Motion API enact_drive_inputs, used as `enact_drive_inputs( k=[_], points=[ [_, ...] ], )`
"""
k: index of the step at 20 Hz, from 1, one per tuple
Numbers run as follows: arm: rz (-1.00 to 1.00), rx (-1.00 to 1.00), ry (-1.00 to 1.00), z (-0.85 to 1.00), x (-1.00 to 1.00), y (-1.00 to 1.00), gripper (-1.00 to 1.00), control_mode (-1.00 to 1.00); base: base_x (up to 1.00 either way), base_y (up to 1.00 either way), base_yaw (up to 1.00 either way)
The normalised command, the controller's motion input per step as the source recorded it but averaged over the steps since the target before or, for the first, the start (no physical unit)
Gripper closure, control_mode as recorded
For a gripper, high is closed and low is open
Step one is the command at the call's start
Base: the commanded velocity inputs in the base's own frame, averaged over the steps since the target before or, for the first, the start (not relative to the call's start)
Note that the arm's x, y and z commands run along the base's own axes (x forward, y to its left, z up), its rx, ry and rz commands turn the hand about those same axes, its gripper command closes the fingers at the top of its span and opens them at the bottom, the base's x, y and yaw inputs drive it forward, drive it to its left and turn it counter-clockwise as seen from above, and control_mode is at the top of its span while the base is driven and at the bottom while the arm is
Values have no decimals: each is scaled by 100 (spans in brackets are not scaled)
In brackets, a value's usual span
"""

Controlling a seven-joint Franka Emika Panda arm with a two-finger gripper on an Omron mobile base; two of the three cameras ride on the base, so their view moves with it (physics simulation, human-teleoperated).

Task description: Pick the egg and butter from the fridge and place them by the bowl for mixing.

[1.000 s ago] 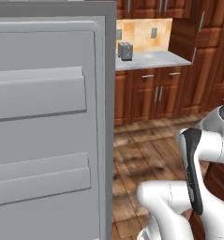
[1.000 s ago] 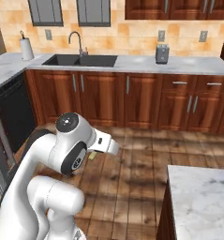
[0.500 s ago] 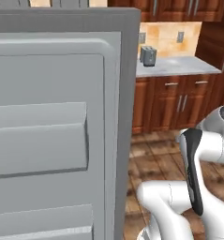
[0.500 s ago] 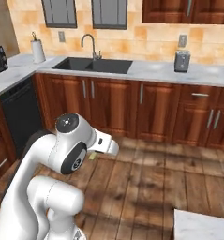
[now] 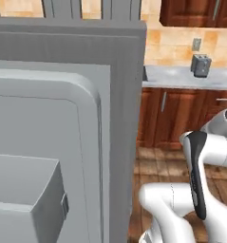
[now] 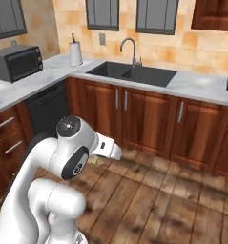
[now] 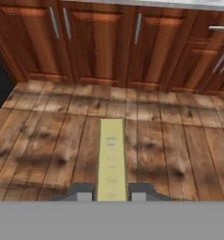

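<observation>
One stick of butter (image 7: 111, 159) clamped between pincer (image 7: 111, 193) tips, bottom centre of hand view, above wood floor (image 7: 48, 140). Fridge (image 5: 62, 123), apparently its door, left of left base view.

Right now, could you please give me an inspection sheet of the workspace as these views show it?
Surface: wooden floor under the hand; grey counter ahead.
Job's things: butter held between the fingertips, pointing away from the hand; fridge door close on the left.
Clutter: microwave, paper towel roll, toaster.
Grippers: gripper shut on the butter.
Cables: nothing seen.
Surroundings: sink with faucet, brown cabinets.
</observation>
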Motion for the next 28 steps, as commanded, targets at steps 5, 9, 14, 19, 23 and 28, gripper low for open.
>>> enact_drive_inputs(
  k=[5, 9, 14, 19, 23, 28],
  points=[
    [0, 0, 0, 0, 0, 0, 100, 100, 63, -10, 53],
    [0, 0, 0, 0, 0, 0, 100, 100, 58, -6, 63],
    [0, 0, 0, 0, 0, 0, 100, 100, 55, -4, 67],
    [0, 0, 0, 0, 0, 0, 100, 100, 58, -3, 64],
    [0, 0, 0, 0, 0, 0, 100, 100, 65, -2, 56],
    [0, 0, 0, 0, 0, 0, 100, 100, 69, -3, 51]
  ],
)
